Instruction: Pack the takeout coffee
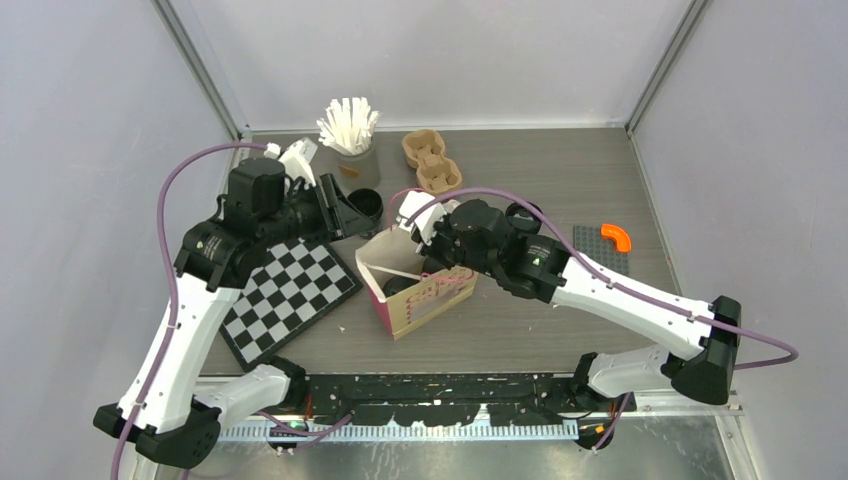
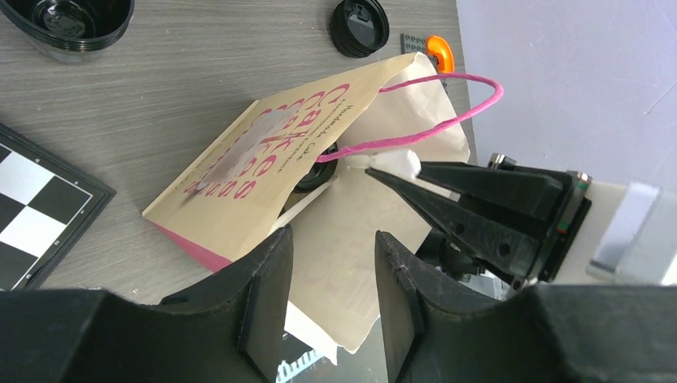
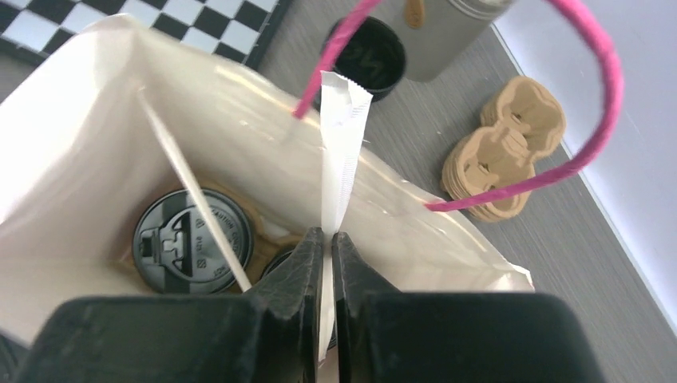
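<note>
A cream paper bag with pink handles stands open mid-table. In the right wrist view a black lidded takeout coffee cup sits at its bottom, and a second one is mostly hidden behind my fingers. A thin white stick leans inside the bag. My right gripper is over the bag's mouth, shut on a white paper-wrapped stick. My left gripper is open beside the bag's back left edge, with nothing between its fingers. A stack of black lids lies on the table.
A grey cup of white sticks and brown pulp carriers stand at the back. A stack of black cups sits near my left gripper. A chessboard lies left of the bag, and an orange piece lies on a grey plate at the right.
</note>
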`<state>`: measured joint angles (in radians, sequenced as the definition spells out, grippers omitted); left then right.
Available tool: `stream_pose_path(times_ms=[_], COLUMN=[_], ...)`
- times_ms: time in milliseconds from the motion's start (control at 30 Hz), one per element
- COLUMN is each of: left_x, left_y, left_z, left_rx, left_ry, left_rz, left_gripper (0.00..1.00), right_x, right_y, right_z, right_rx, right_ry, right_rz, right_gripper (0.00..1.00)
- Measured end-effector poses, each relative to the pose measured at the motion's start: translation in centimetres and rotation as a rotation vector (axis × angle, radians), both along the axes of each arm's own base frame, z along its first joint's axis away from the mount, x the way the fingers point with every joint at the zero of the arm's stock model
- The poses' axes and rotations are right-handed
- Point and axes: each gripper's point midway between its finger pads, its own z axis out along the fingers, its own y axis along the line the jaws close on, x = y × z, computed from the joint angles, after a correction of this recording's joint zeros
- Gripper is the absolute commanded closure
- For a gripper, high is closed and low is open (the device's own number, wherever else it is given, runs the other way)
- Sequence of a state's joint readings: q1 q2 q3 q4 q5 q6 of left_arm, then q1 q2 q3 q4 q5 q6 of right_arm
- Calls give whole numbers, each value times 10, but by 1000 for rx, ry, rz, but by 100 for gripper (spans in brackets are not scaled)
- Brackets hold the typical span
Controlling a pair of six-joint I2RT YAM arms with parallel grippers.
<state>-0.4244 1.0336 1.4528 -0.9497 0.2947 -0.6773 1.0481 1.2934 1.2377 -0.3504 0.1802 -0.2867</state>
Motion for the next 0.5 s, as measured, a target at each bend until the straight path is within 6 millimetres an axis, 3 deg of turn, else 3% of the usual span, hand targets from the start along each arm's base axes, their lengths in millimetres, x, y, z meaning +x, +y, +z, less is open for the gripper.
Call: stream_pose_path(times_ms=[300,400,500], left_x=[-3,-3,-3], left_y=[4,6,8], left_z=[0,1,7], left_rx=[4,9,18], left_ry=[-11,-19,-39], left_rz=[14,19,21], left_gripper=[54,52,51], right_x=[-26,-26,-25], right_y=[2,1,1], right_z=[-9,4,28], right_rx=[-109,-104,-72], right_ry=[16,7,-8], right_rz=[205,202,186], right_gripper=[63,58,54])
